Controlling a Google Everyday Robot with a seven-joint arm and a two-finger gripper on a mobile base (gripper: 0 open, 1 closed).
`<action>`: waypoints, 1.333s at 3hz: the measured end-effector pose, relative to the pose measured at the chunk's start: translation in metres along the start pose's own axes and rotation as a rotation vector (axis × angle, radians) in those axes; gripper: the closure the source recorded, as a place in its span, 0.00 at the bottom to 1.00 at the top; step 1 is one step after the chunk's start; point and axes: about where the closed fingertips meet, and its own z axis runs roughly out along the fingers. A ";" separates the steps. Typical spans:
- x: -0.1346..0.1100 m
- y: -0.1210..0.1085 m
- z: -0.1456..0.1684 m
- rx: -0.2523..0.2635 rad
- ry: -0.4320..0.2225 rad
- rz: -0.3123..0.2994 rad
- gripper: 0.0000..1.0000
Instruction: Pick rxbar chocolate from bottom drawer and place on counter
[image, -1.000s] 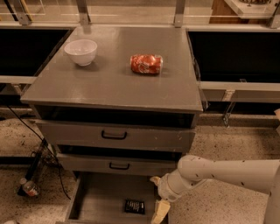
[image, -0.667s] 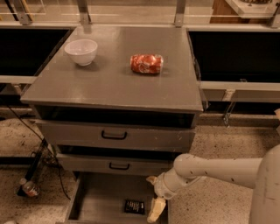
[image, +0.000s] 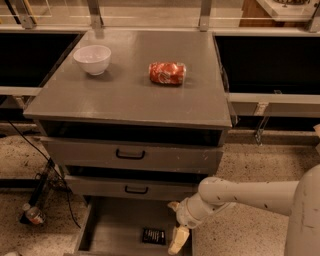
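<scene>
The tool hangs low at the right side of the open bottom drawer, just beside the black bar, which lies flat on the drawer floor near the front; from where I stand I cannot tell whether the tool is open or closed, though it holds nothing that I can see. The step in hand looks like the reach for the bar. To do it well, I think the tool should move a little to the left until it is square over the wrapper, then come straight down and close across the narrow sides; a thin flat packet on a smooth floor may slide away from a slanted approach. On the way up the arm must clear the two upper drawers. The bench has bare room in front of the white bowl and the red can. The drawer's front edge and the tool's tip are cut off below; the bar's lettering is too dim to read.
</scene>
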 end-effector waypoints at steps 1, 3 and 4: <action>0.002 -0.004 0.006 0.051 0.033 0.040 0.00; 0.010 -0.011 0.020 0.151 0.100 0.126 0.00; 0.008 -0.026 0.056 0.059 0.056 0.128 0.00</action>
